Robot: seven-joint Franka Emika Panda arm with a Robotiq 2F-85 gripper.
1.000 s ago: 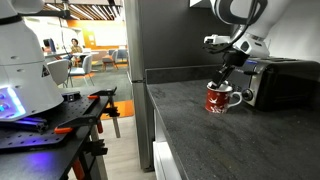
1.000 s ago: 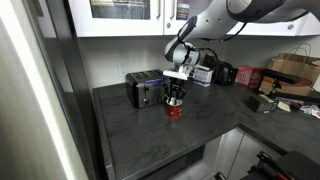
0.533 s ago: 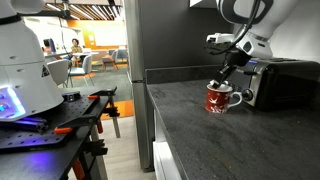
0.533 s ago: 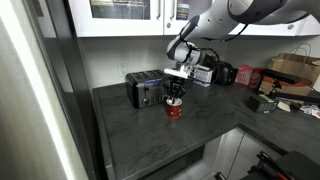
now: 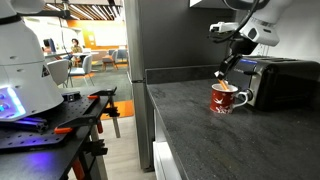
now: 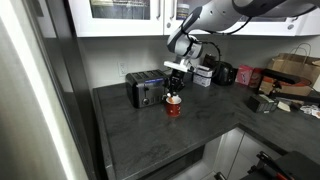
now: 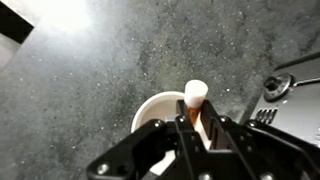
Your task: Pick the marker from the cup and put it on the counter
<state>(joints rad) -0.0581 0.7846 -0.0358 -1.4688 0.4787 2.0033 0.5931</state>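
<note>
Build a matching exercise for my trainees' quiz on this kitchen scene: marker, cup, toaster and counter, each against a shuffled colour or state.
1. marker
2. cup
3. toaster
4. counter

a. black, next to the cup
b. dark grey, the cup stands on it
c. clamped in the gripper
d. red outside, white inside

Pairs: 1-c, 2-d, 3-a, 4-b

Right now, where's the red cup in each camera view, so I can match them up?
Exterior view: the cup is right of centre on the counter, just left of the black toaster.
Exterior view: the cup is near centre, right of and in front of the toaster.
Wrist view: the cup's white rim is at bottom centre, behind the marker.
Shared landmark: the toaster, in both exterior views.
</note>
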